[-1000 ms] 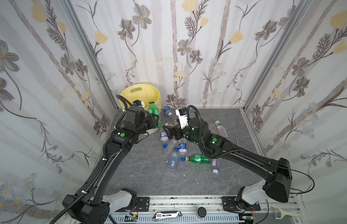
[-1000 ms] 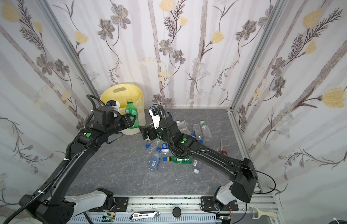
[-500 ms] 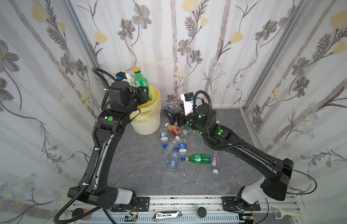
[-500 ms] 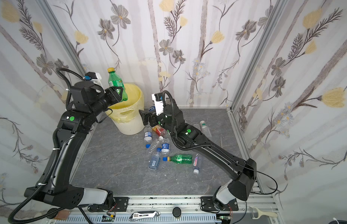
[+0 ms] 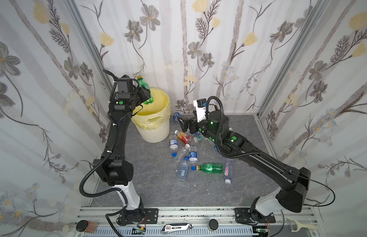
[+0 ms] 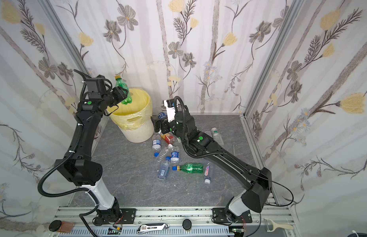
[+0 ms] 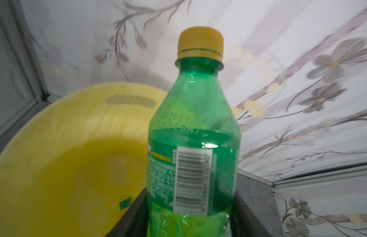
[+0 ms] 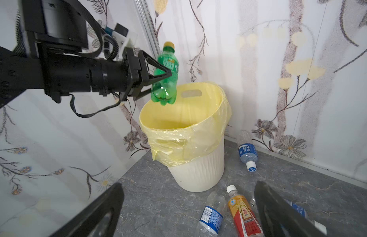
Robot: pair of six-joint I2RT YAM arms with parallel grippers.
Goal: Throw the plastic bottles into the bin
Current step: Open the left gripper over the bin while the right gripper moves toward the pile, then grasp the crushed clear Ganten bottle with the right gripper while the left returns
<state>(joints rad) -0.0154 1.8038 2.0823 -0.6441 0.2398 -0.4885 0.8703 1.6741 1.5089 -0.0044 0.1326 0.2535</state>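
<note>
My left gripper (image 5: 146, 95) is shut on a green bottle (image 5: 144, 89) with a yellow cap and holds it upright over the near-left rim of the bin (image 5: 158, 133). The left wrist view shows that green bottle (image 7: 193, 133) filling the space between both fingers, with the bin's yellow liner (image 7: 55, 143) behind it. In the right wrist view the green bottle (image 8: 166, 69) hangs above the bin (image 8: 199, 174). My right gripper (image 5: 181, 123) stands open, empty, low beside the bin, above an orange-red labelled bottle (image 8: 243, 213) and a clear blue-labelled one (image 8: 210, 219).
Several clear bottles (image 5: 183, 166) and a second green bottle (image 5: 211, 167) lie on the grey floor in the middle. One bottle (image 8: 247, 151) lies by the back wall, another (image 6: 216, 133) right of my right arm. Floral walls close three sides. A utility knife (image 5: 176, 227) lies on the front rail.
My left arm lifted the green bottle from beside the bin to above its rim. My right gripper rose off the bottle pile and turned towards the bin, staying open.
</note>
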